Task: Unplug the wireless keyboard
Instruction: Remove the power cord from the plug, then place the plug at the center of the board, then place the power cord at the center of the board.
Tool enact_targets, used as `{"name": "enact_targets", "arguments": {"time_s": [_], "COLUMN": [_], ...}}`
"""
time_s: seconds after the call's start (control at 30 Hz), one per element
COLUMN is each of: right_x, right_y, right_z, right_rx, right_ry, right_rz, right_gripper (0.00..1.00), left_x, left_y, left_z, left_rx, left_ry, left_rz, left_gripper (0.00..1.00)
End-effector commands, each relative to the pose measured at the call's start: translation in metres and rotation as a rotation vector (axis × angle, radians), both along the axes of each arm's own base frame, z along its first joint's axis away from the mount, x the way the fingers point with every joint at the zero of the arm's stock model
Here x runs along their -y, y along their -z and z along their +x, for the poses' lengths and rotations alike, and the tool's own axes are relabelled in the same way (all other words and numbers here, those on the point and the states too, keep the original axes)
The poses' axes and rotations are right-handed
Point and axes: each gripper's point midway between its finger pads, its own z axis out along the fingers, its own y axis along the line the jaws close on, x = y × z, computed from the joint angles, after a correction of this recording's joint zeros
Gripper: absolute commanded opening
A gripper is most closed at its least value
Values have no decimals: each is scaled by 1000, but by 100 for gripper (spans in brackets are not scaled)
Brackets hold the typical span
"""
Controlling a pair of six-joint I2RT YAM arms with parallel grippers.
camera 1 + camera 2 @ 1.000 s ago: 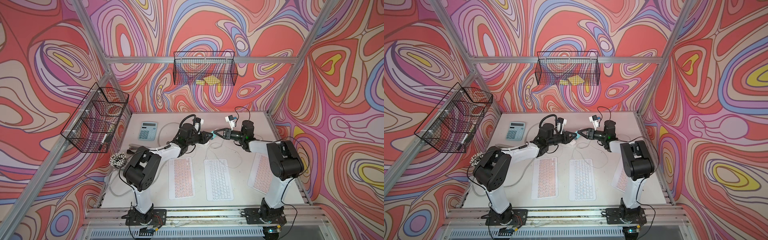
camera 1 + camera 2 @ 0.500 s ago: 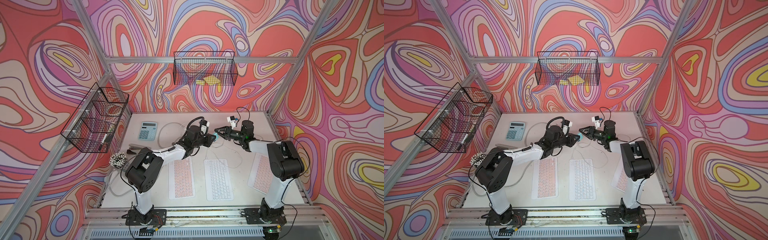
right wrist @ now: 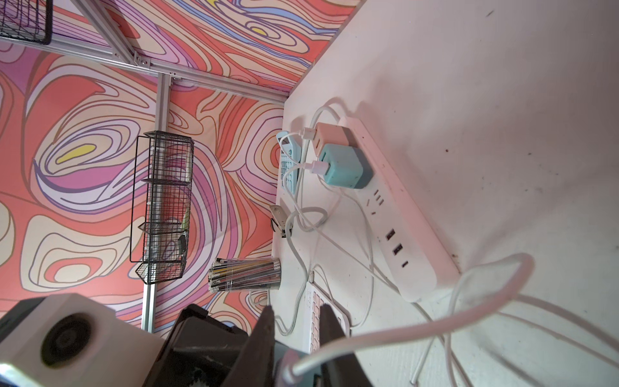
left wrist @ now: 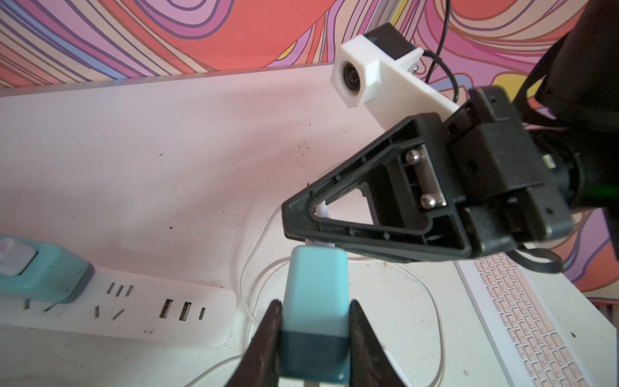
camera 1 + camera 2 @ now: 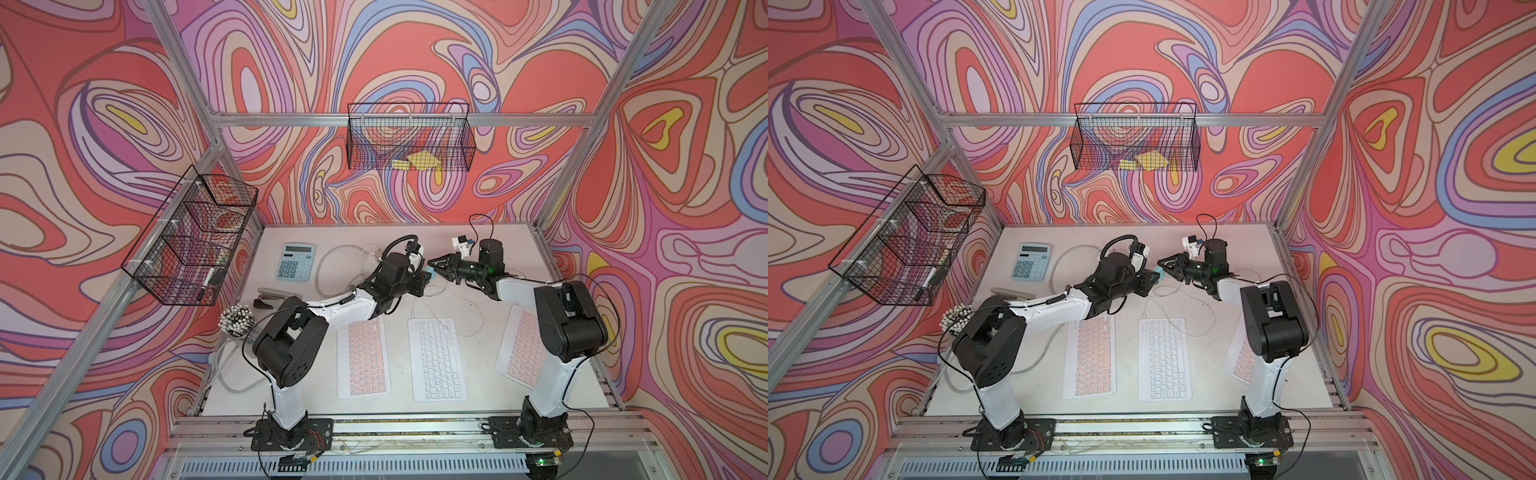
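White keyboard: on counter, nearer you than both fingers.
Charger: pinched between your left fingers, beside strip.
Plug: between your right fingers; you cannot tell if gripped.
Hazard: skewed pull slips off, or wrenches charger free.

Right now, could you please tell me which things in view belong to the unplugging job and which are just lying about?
Job in hand: teal charger cube, gripped by the left end effector; white USB cable, pinched by the right end effector; long white power strip; white-keyed flat keyboard.
Lying about: teal desk calculator; clear cup of pens; grey-and-black stapler; black wire baskets.
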Motion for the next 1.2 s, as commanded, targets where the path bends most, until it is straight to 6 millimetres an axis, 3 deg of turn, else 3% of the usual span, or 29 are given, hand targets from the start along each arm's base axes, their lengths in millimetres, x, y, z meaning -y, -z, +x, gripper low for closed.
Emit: {"name": "enact_targets", "arguments": {"time_s": [0.0, 0.17, 0.3, 0.67, 0.83, 1.17], "right_x": [-5, -4, 2, 42, 61, 98], "right_y": [-2, 4, 5, 9, 14, 15], "right_z": [2, 5, 15, 53, 64, 89], "right_rx": [-14, -39, -40, -23, -5, 9], "right_ry": [3, 22, 71, 202, 252, 340], "right_rz": [-11, -19, -58, -140, -259, -306], "right_gripper": [17, 5, 2, 0, 0, 0], "left_x": [4, 3, 6, 2, 2, -2], "left_y": [-36, -35, -45, -53, -54, -54], "left_z": [5, 5, -1, -13, -14, -13], "left_rx": [89, 87, 86, 101, 97, 82], "left_ry": [-2, -4, 21, 32, 35, 22], "left_rz": [-29, -34, -74, -156, -162, -170], "left_gripper": [0, 0, 0, 0, 0, 0]}}
